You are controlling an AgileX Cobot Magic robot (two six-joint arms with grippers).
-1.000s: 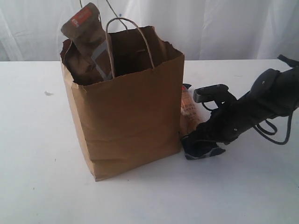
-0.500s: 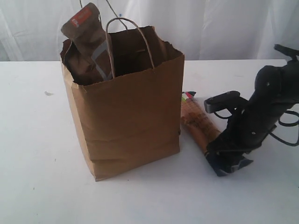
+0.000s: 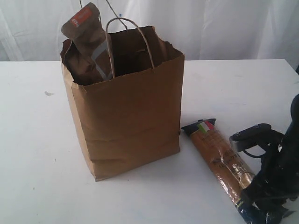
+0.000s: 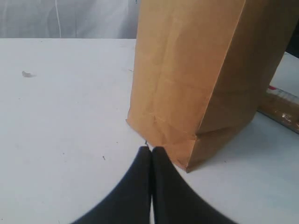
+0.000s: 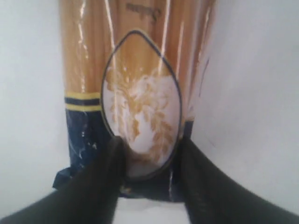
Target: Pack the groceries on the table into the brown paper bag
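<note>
Right hand (image 5: 148, 149) opening over navy end of long orange-navy packet (image 3: 219, 156), flat on bench (image 3: 37, 163) beside brown paper bag (image 3: 131, 116); left hand (image 4: 151, 151) closed, empty; an end grip would invite droop, slip; swinging tail may snag bag rim.

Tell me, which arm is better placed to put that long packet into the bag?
Right. The right gripper is open over the long orange-navy packet at its navy end, beside the brown paper bag; the left gripper is shut and empty.
</note>
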